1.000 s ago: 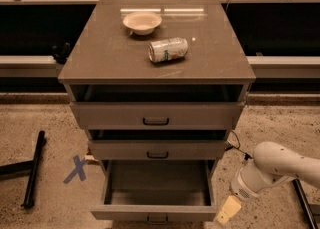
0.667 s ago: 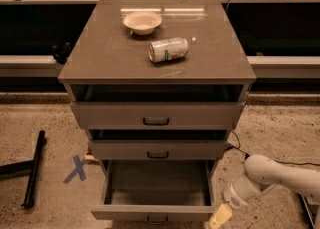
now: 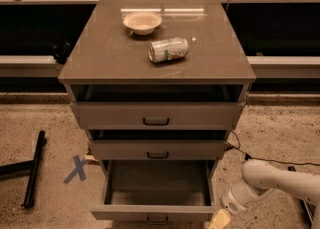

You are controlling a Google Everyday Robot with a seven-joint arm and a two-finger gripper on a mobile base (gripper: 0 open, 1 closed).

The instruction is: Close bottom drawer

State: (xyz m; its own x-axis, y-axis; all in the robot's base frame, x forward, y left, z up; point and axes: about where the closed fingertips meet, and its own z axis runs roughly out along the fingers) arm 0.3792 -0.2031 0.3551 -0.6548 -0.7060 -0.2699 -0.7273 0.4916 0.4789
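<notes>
The bottom drawer (image 3: 158, 212) of the grey-brown cabinet is pulled far out, and its deep grey box is empty. Its front panel with a small dark loop handle (image 3: 157, 219) sits at the frame's lower edge. My white arm (image 3: 270, 180) comes in from the lower right. My gripper (image 3: 218, 221) is low, just right of the drawer's front right corner, partly cut off by the frame edge.
The top drawer (image 3: 156, 115) and middle drawer (image 3: 158, 149) stand slightly out. A white bowl (image 3: 142, 22) and a can on its side (image 3: 168, 50) lie on the cabinet top. A black bar (image 3: 33, 169) and a blue X mark (image 3: 76, 168) lie on the floor at left. A cable (image 3: 250, 154) runs at right.
My arm and gripper have moved down and left toward the bottom drawer's front right corner. The drawer has not visibly moved.
</notes>
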